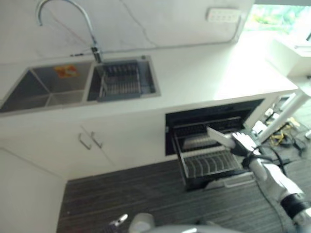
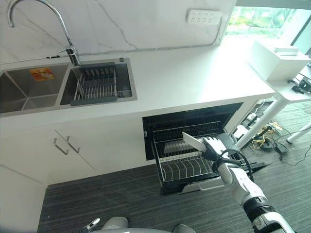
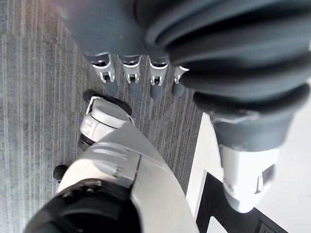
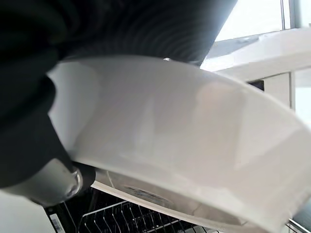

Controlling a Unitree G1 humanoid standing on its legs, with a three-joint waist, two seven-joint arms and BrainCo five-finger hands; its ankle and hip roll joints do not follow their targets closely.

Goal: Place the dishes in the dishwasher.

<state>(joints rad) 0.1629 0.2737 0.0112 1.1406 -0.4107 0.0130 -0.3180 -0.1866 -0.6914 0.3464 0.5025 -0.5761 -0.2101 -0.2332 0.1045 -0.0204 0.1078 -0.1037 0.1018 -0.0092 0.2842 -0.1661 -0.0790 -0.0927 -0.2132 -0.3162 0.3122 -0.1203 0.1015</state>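
1. At the left you see the double sink [image 2: 29, 94] with a dish rack [image 2: 96, 86] in its right basin.
2. Your left hand [image 3: 131, 73] hangs over the floor, fingers relaxed and holding nothing.
3. The dishwasher rack [image 2: 184, 165] is pulled out, a white dish already at its back.
4. Your right hand [image 2: 212, 145] grips a white plate [image 2: 194, 142] above this rack; the plate sticks out to the left of its fingers.

A: What is sitting on the counter [image 2: 194, 77]?

B: A double sink [image 2: 29, 90] is lying at its left end, with the faucet [image 2: 58, 29] rising behind it and a drying rack [image 2: 96, 85] sitting in its right basin.

A: And below?

B: The dishwasher [image 2: 192, 119] is standing open under the counter, right of the cabinet doors [image 2: 73, 145]. Its rack [image 2: 182, 162] is sticking out over the floor [image 2: 121, 199], and the right hand [image 2: 214, 147] is holding a dish [image 2: 194, 142] just above it.
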